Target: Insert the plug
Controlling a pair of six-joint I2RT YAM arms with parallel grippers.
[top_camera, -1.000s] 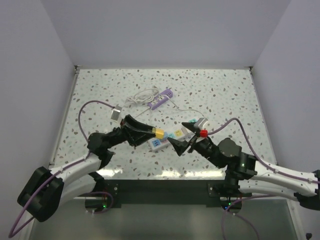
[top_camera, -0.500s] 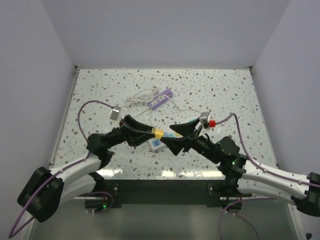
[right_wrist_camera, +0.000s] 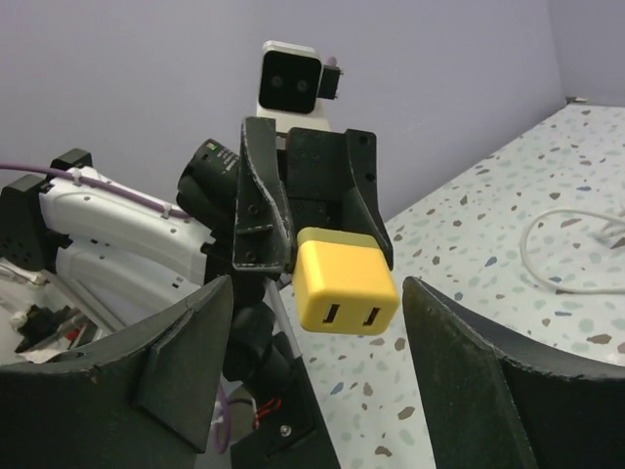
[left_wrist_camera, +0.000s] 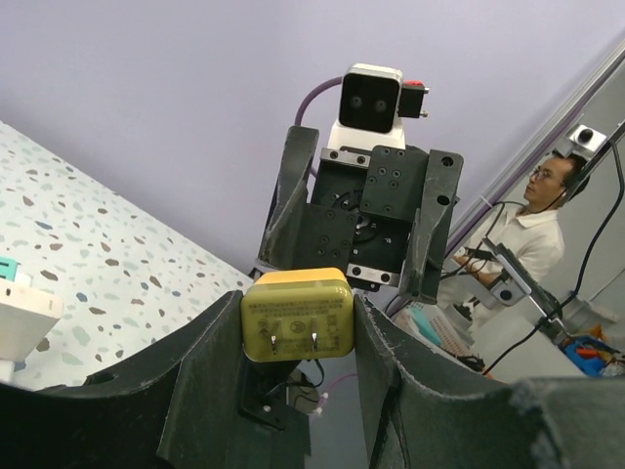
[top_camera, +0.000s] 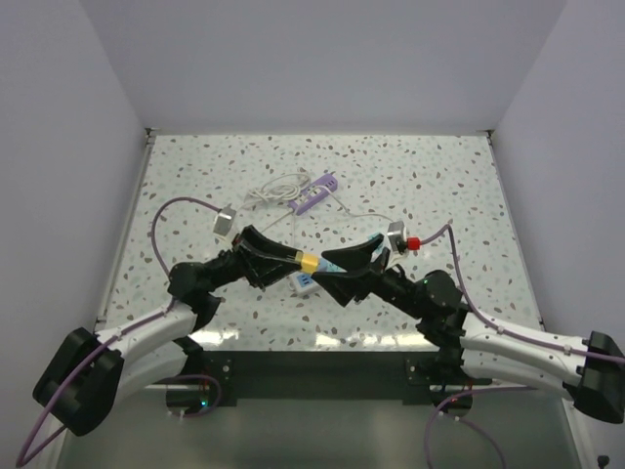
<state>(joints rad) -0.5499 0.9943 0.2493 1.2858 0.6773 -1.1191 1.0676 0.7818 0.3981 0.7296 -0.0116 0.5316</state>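
**Plug** (top_camera: 311, 262), a yellow block, is held in the air above the near middle of the speckled table (top_camera: 439, 176), where the two arms meet tip to tip.

- **Left gripper** (top_camera: 305, 260): reaches in from the left. Its jaws are clamped narrow on two opposite sides of the plug. In the left wrist view the plug (left_wrist_camera: 298, 315) shows a printed face with two short metal prongs.
- **Right gripper** (top_camera: 326, 268): reaches in from the right. Its jaws are spread wide, one on each side of the plug. The right wrist view shows a gap at each finger and two slots on the plug's (right_wrist_camera: 347, 283) face.
- **Purple socket strip** (top_camera: 317, 192): lies flat farther back, well apart from the plug.
- **White socket strip** (top_camera: 305, 281): has blue faces and lies on the table just under the grippers.
- **White cable** (top_camera: 278, 191): lies coiled beside the purple strip.
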